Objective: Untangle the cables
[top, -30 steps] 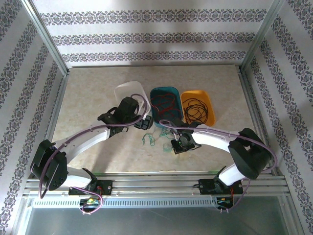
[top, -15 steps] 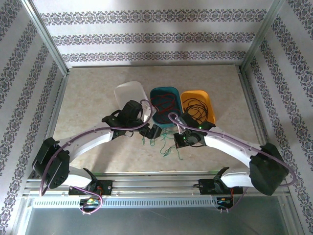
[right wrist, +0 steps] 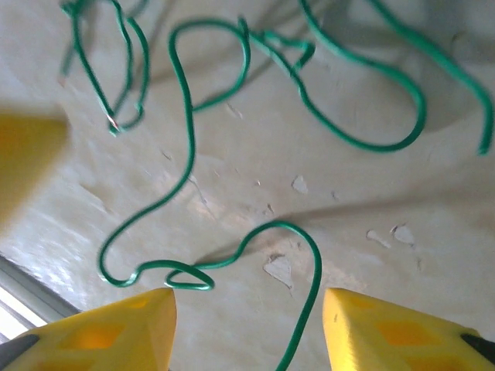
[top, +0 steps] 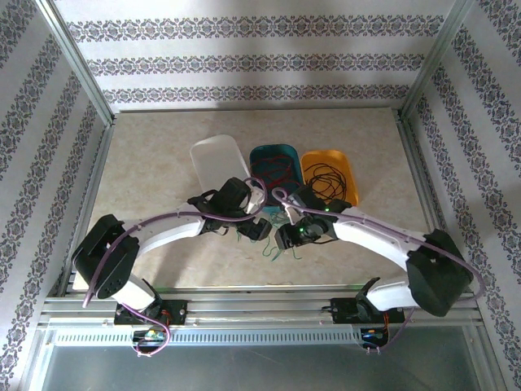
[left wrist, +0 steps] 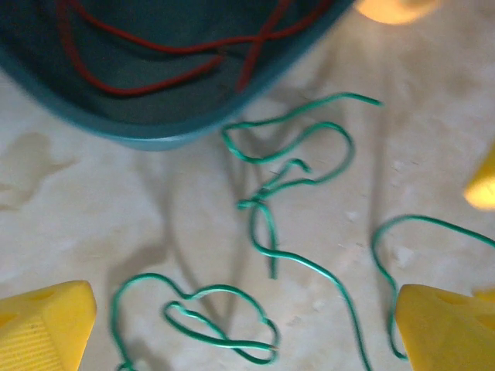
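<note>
— What was the room like?
— Walls [top: 244, 49] papered in floral stripes, a metal frame [top: 77, 61] at the corners, and a pale marbled table [top: 155, 155], scuffed and flaking under the right wrist camera.
— And the cables?
— The green cables [top: 277, 248] lay loose on the table at 6 o'clock from the teal bin [top: 259, 155]. A red cable [top: 273, 167] sat in that bin, and a black cable [top: 324, 181] in the orange bin [top: 348, 175] at its 3 o'clock. A white bin [top: 213, 155] stood at its 9.
— The grippers?
— The left gripper [left wrist: 247, 332] was spread wide above the green loops, released. The right gripper [right wrist: 247, 325] stood parted, one strand on the table between its fingers, unpinched.
</note>
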